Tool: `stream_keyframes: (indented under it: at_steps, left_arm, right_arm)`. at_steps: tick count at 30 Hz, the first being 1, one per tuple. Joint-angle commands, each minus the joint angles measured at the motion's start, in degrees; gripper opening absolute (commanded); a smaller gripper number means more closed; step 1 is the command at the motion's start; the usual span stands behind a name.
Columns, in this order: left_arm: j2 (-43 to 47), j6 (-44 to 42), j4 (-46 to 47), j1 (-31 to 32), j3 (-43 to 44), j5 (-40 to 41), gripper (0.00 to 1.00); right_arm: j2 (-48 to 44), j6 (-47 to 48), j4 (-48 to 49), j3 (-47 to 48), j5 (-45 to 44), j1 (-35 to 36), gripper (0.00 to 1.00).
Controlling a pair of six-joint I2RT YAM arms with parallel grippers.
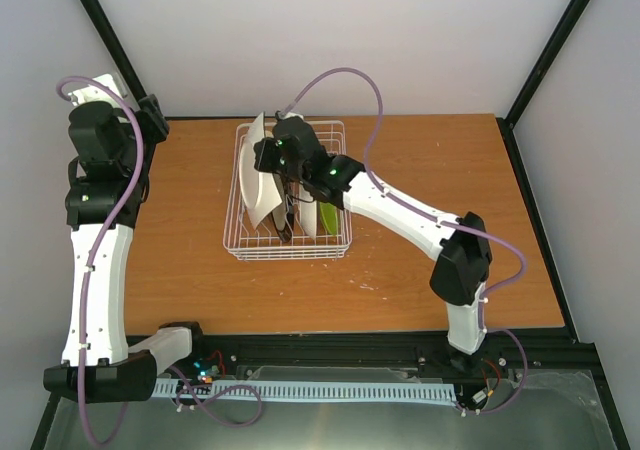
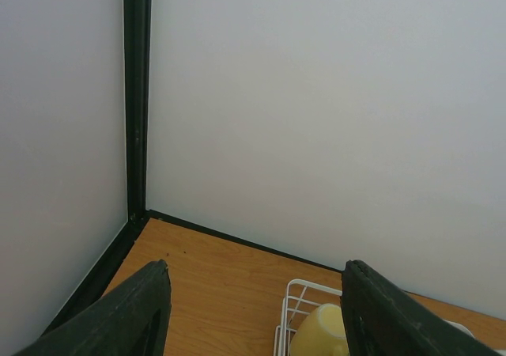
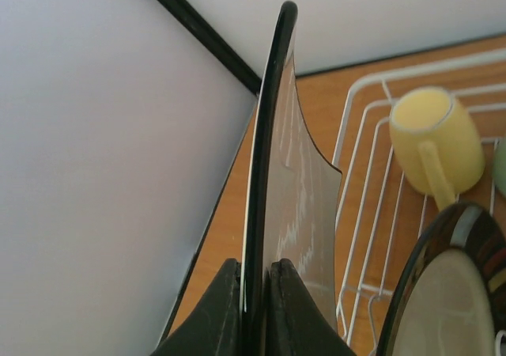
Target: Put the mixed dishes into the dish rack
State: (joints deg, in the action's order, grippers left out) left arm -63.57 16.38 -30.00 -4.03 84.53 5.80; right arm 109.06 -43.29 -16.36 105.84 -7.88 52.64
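The right claw (image 3: 256, 281) is pinched shut on the thin edge of the dark-rimmed cream plate (image 3: 299, 198). The plate stands up on its edge and runs from the bottom middle of the wrist view up to the top. From above, the plate is at the left side of the dish rack (image 1: 290, 254), in the middle of the frame. I cannot tell if its bottom edge touches the wires. The yellow cup (image 3: 436, 138) sits in the rack, right of the plate. The small lime-green plate (image 1: 327, 216) stands in the rack's lower right part. The left claw (image 2: 253, 318) is about half open and holds nothing. It is in the upper left of the top view, well apart from the rack, over the brown counter (image 1: 180, 230).
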Motion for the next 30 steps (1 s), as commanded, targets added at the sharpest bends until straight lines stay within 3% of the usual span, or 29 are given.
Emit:
stream_keyframes:
  at_steps: [1, 10, 22, 30]
  left_arm:
    - [0.98, -0.74, 0.82, -0.45, 0.81, 0.45, 0.6]
    - [1.26, -0.65, 0.83, -0.45, 0.72, 0.25, 0.59]
    - [1.08, -0.7, 0.73, -0.45, 0.96, 0.78, 0.59]
    - [1.0, -0.93, 0.43, -0.45, 1.23, 0.8, 0.6]
  right_arm:
    - [0.11, -4.96, 3.45, 6.49, 5.54, -0.26, 0.03]
    - [3.16, -8.98, -1.15, 9.26, 6.72, -0.35, 0.03]
    - [1.17, -10.78, -2.98, 3.71, -8.72, 2.8, 0.03]
    - [5.44, -12.97, -4.13, 5.88, -10.1, 4.39, 0.03]
